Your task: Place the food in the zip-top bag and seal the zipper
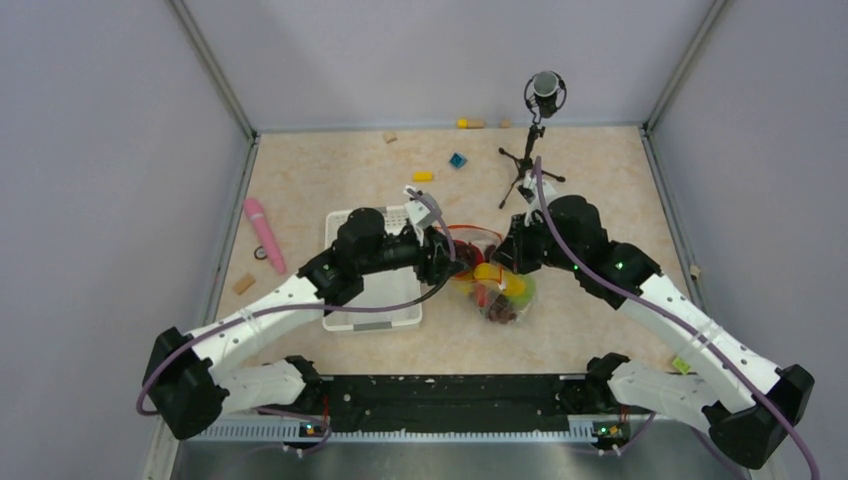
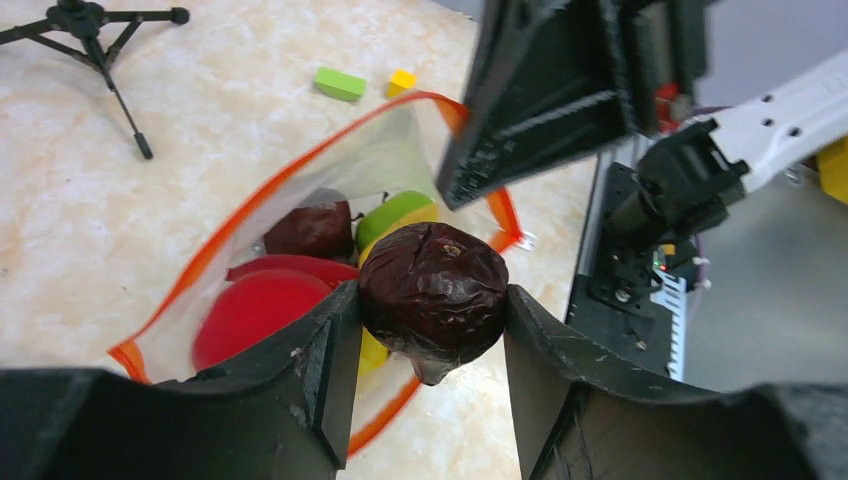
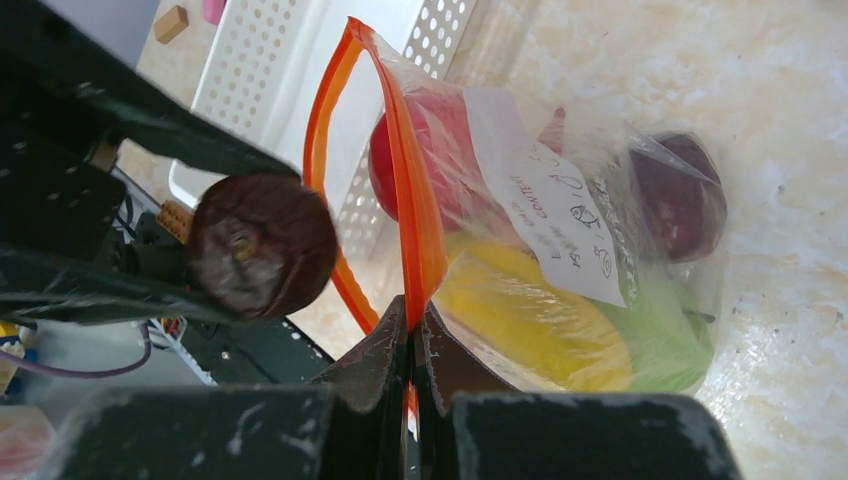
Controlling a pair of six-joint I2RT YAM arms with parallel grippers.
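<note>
- The left arm (image 1: 262,318) reached from its base at the near edge forward and to the right, its forearm held well above the table.
- The left gripper (image 2: 432,318) was clamped on the maroon fruit (image 2: 432,285), one finger pressed against each side.
- The right arm (image 1: 690,325) stretched forward and to the left, bent at the elbow.
- The right gripper (image 3: 412,325) was pinched tight on the zipper (image 3: 405,200), its fingers (image 3: 375,360) almost meeting.
- Both grippers sat near each other at mid-table, facing inward.
</note>
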